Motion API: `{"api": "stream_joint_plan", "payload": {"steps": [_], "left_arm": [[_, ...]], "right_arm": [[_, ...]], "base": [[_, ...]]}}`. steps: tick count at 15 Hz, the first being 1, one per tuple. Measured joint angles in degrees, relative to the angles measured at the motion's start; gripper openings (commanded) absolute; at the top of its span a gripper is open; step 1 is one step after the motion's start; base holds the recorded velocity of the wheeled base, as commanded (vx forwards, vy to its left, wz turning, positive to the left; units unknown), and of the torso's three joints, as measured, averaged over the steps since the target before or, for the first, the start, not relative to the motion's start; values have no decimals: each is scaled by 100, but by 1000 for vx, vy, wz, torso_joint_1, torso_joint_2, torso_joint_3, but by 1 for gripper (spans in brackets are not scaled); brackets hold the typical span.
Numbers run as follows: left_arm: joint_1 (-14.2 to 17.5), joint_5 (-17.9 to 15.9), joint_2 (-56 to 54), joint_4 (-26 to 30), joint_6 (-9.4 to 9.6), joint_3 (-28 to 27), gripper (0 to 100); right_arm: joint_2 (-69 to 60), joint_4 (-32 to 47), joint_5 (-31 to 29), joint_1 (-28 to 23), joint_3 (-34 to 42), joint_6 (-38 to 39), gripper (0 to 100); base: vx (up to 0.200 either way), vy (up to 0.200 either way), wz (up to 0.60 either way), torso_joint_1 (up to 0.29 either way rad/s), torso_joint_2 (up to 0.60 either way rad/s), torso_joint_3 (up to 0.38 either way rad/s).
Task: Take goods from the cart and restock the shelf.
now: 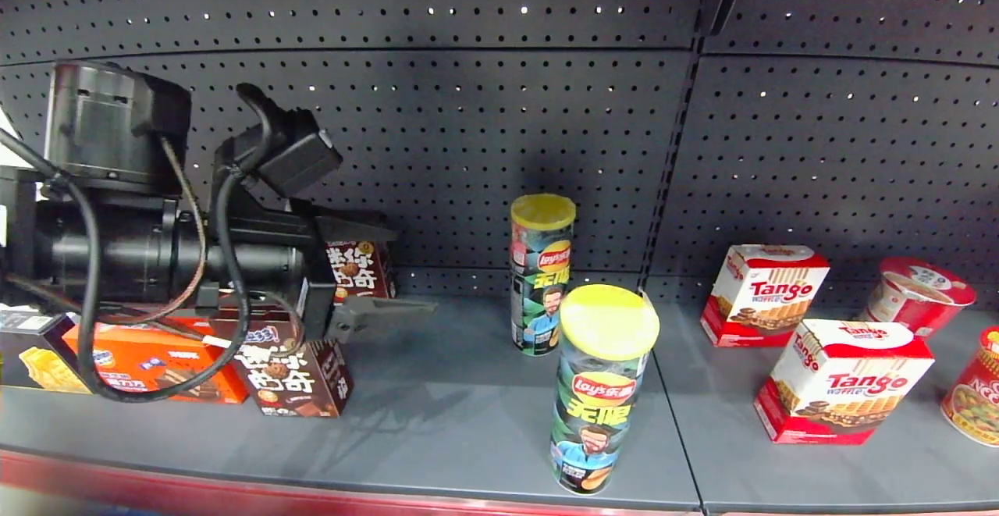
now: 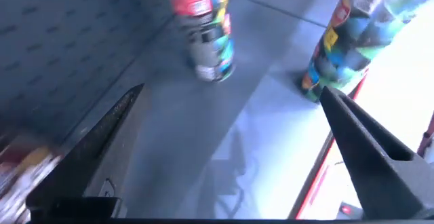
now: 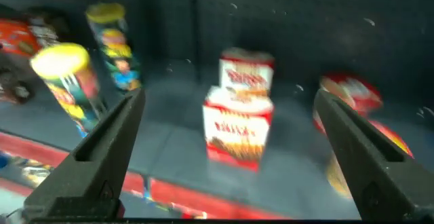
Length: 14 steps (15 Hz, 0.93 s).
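Both spread wide, empty: left gripper (image 2: 232,91), right gripper (image 3: 228,94), near shelf (image 1: 468,414).

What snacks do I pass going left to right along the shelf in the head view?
orange box → front brown cookie box → back chip can → front chip can → back wafer box → front wafer box → cup at the right edge
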Motion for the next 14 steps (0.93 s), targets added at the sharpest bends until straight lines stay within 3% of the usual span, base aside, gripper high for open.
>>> {"api": "stream_joint_plan", "payload": {"steps": [2, 5, 9, 11, 14], "left_arm": [[34, 527, -466, -2, -18, 299, 100], [50, 1441, -1220, -55, -57, 822, 100], [56, 2018, -1766, -820, -317, 1318, 100], [54, 2075, -1904, -1080, -341, 1585, 100], [65, 2175, -2033, -1173, -424, 1831, 100]], "right_arm": [[556, -213, -278, 573, -107, -5, 100], [1320, -916, -1406, 2043, -24, 110, 100], [2562, -2595, -3061, 3899, 639, 462, 100], [3026, -2809, -3291, 4323, 909, 489, 100], [3430, -2839, -3234, 4450, 1017, 168, 100]], "base": [[0, 0, 0, 0, 0, 0], [0, 0, 0, 0, 0, 0], [0, 0, 0, 0, 0, 0], [0, 0, 0, 0, 0, 0], [0, 0, 0, 0, 0, 0]]}}
